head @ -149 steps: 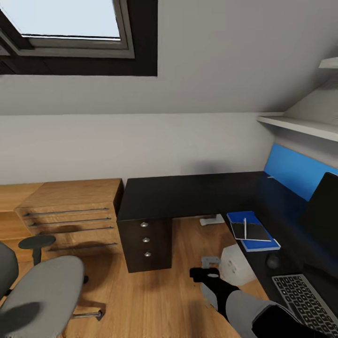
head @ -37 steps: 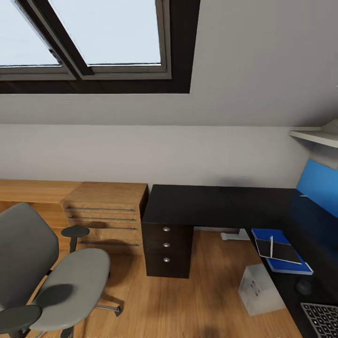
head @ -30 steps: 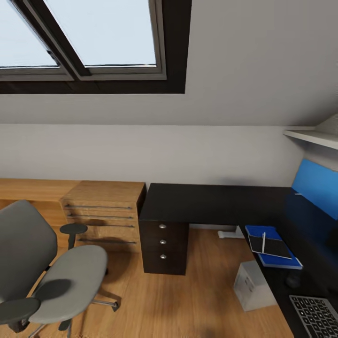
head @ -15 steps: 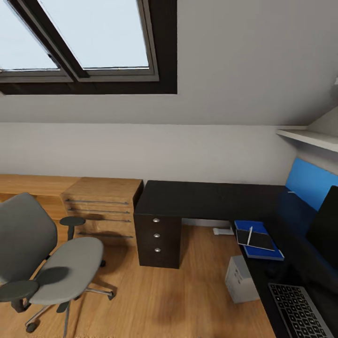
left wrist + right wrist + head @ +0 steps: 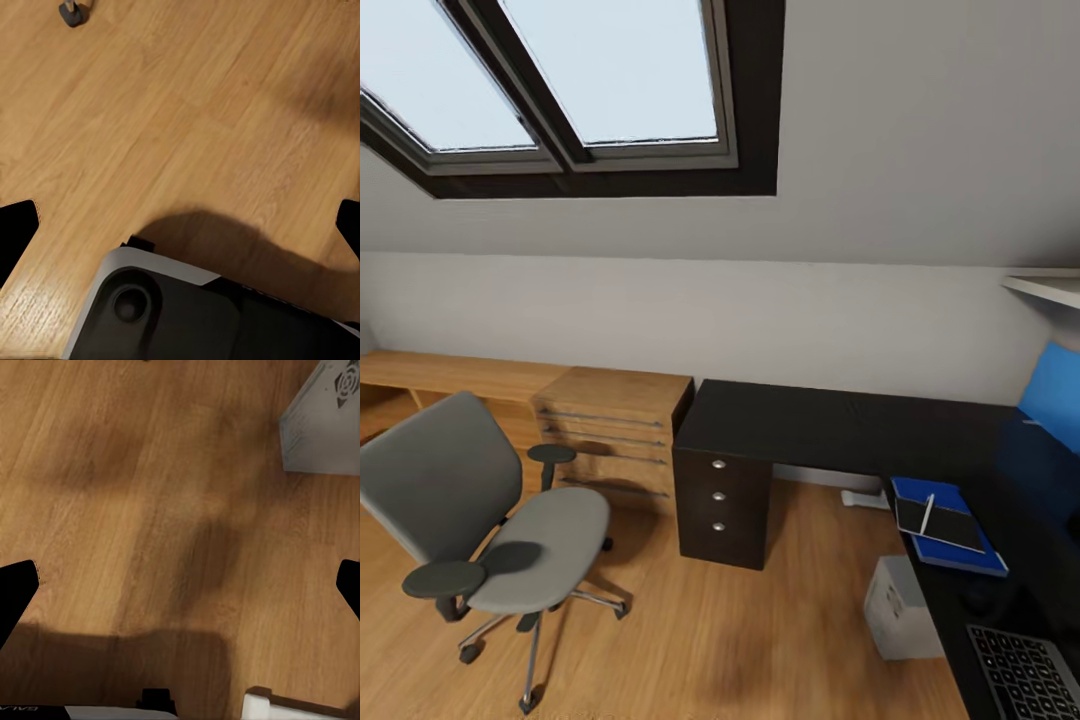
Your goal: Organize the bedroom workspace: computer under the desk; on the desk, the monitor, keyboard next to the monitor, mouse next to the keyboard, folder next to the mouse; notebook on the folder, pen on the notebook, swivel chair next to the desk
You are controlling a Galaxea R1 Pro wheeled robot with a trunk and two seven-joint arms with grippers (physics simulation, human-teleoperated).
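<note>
The desk [image 5: 840, 432] is seen with the swivel chair [image 5: 490, 510] standing well apart from it on the floor [image 5: 187, 112]. The computer [image 5: 324, 424] lies ahead of the right gripper [image 5: 180, 585], under the desk edge. The folder [image 5: 952, 528], notebook [image 5: 938, 522] and pen [image 5: 927, 513] are stacked beside the keyboard [image 5: 1025, 672]. Both the right and left gripper [image 5: 180, 225] are held spread wide, empty, above bare floor.

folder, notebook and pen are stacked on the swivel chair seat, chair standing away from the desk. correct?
Not quite. The head view shows the folder lying on the desk, with the notebook on it and the pen on top. The swivel chair seat holds nothing. The rest is right: the chair stands away from the desk, out on the wooden floor.
</note>
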